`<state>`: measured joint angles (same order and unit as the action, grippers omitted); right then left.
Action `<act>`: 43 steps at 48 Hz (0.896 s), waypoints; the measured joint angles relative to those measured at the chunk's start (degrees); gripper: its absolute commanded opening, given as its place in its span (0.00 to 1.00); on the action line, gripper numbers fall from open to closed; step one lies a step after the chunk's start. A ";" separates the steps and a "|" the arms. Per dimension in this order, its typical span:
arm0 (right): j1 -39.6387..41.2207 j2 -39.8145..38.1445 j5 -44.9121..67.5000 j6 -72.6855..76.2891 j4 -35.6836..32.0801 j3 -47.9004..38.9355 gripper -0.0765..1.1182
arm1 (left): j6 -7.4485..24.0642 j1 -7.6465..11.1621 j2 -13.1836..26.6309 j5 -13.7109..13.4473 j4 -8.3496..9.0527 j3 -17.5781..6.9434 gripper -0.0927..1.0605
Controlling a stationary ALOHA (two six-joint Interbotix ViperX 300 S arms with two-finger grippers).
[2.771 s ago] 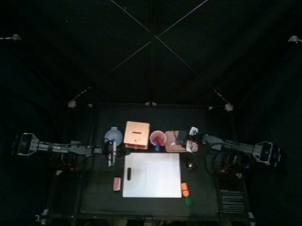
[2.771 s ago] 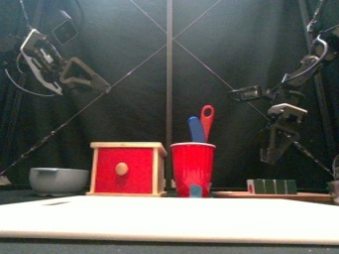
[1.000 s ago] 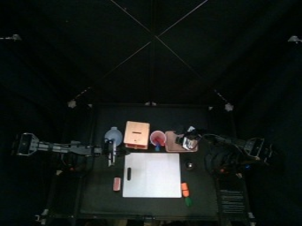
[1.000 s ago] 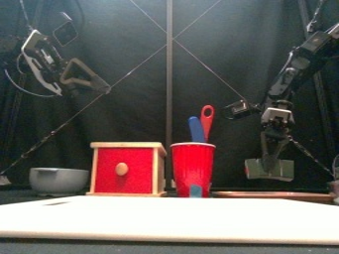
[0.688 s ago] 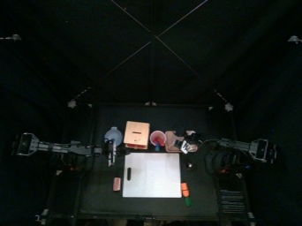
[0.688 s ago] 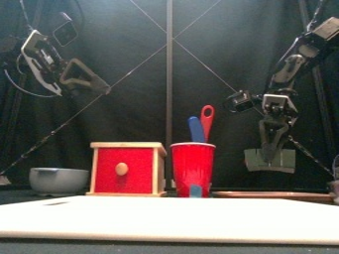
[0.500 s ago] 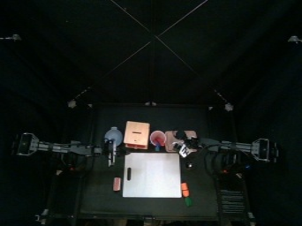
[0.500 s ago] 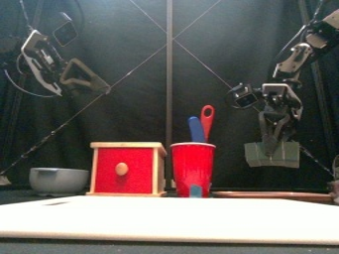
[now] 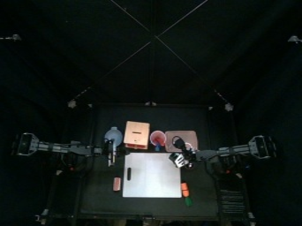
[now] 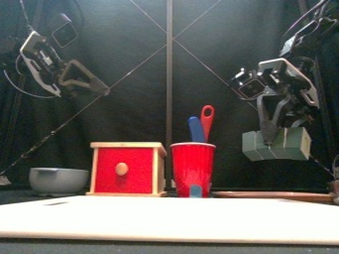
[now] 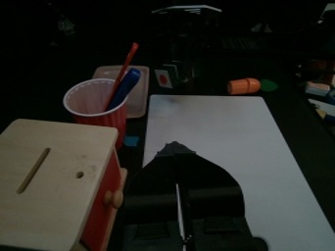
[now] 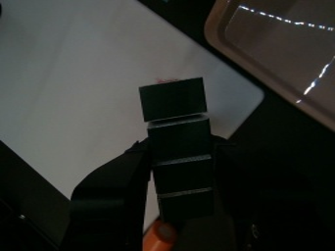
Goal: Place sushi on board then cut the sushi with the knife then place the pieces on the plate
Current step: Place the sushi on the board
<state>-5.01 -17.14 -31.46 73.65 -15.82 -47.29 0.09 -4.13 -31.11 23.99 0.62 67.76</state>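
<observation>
I see one white cutting board (image 9: 154, 175), and behind it one wooden box (image 10: 127, 168) and one red cup (image 10: 193, 167) holding two knives (image 10: 201, 121). My right gripper (image 10: 275, 139) pinches the one sushi roll (image 12: 175, 101). Only the front view shows it hanging high, while my wrist view sets it over the board's corner beside the pink tray (image 12: 281, 39). My left gripper (image 11: 177, 150) rests at the left, jaws pressed together.

Seen from the right wrist, the sushi roll (image 12: 174, 108) runs down into the right pincer (image 12: 181, 162), its lower end lost between the dark jaws. The pink tray (image 12: 281, 44) is cut off at the upper right. In the front view the white cutting board (image 10: 159, 220) lies blurred along the bottom, cropped at both sides. From above, small toys (image 9: 188, 187) on the desk by the board's lower corners, perhaps foods, are too small to name.
</observation>
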 measured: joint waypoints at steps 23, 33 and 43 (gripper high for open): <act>-11.51 16.08 -5.01 37.62 -14.77 12.83 0.56 | 0.00 0.09 0.00 -0.18 -0.09 0.35 0.06; -13.36 21.71 -10.81 47.55 -17.31 19.69 0.56 | 0.00 0.00 0.00 -0.18 -0.09 1.05 0.06; -13.62 26.37 -16.17 48.69 -15.38 26.19 0.56 | -0.18 0.18 0.00 -0.26 -0.44 1.14 0.06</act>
<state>-18.63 9.23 -47.64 122.34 -31.20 -21.09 -0.09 -3.96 -31.11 23.73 0.18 68.91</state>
